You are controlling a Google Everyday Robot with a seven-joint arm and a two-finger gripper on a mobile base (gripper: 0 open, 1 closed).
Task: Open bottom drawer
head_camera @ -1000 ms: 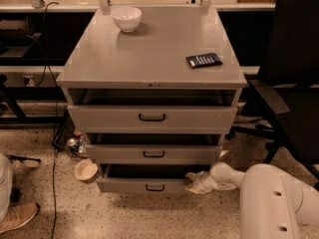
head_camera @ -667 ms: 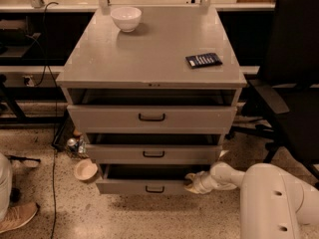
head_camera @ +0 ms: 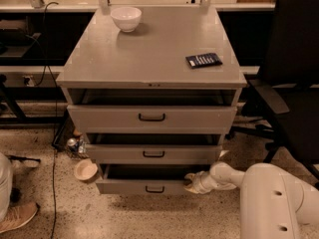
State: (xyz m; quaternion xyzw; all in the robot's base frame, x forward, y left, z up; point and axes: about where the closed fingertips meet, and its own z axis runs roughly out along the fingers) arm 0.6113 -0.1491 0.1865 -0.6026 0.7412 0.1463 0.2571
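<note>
The grey cabinet [head_camera: 149,59] has three drawers. The bottom drawer [head_camera: 142,186] is the lowest one, with a flat grey front and a small dark loop handle [head_camera: 154,189]. It stands pulled out a little, with a dark gap above its front. My white arm [head_camera: 274,198] reaches in from the lower right. My gripper [head_camera: 192,182] is at the right end of the bottom drawer's front, against its top edge. The middle drawer [head_camera: 152,153] and the top drawer [head_camera: 152,117] also stand slightly out.
A white bowl [head_camera: 126,18] and a dark flat packet [head_camera: 204,59] lie on the cabinet top. A black office chair [head_camera: 291,83] stands to the right. A small bowl [head_camera: 85,170] and a can [head_camera: 73,144] sit on the floor at left. A shoe [head_camera: 15,218] shows at lower left.
The gripper and arm have barely moved. The bottom drawer stands about as far out as before.
</note>
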